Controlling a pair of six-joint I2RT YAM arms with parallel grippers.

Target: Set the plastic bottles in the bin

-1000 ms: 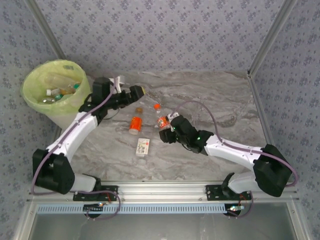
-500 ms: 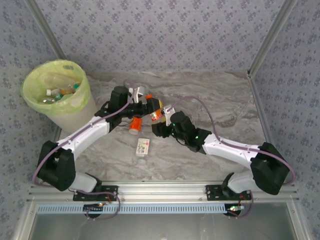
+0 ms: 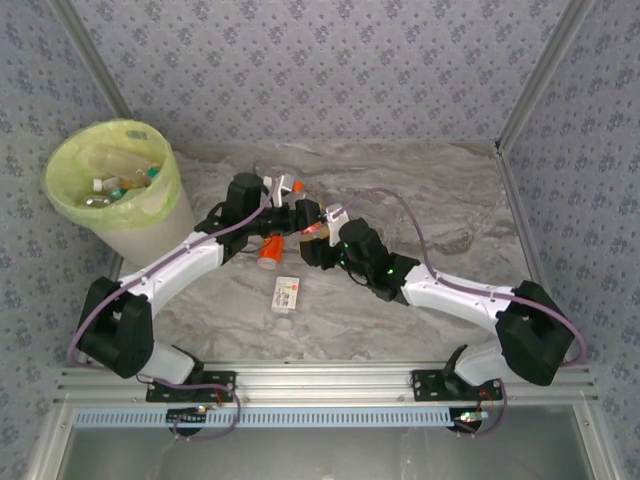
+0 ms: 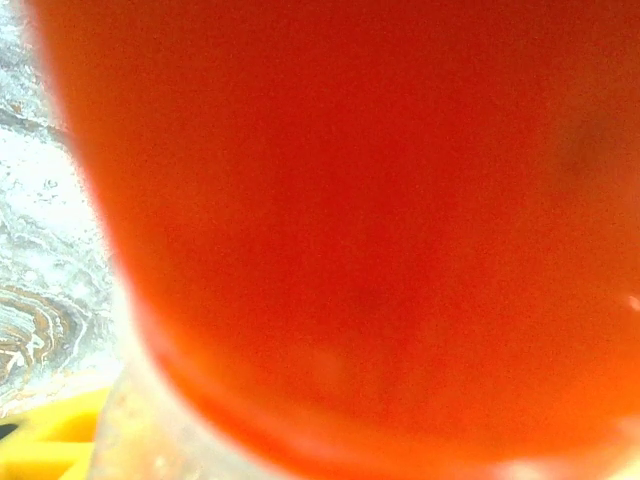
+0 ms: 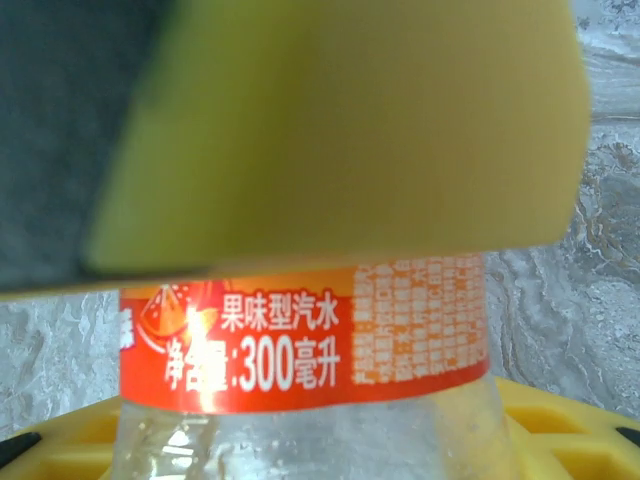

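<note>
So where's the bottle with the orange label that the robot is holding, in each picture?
Top external: the orange-label bottle is a small spot near the picture's middle.
Left wrist: the same bottle, very close, a blurry orange-red shape across the middle.
Right wrist: it sits at lower centre, label sharp, under a yellow pad.
Shared landmark: the grey marbled table.
</note>
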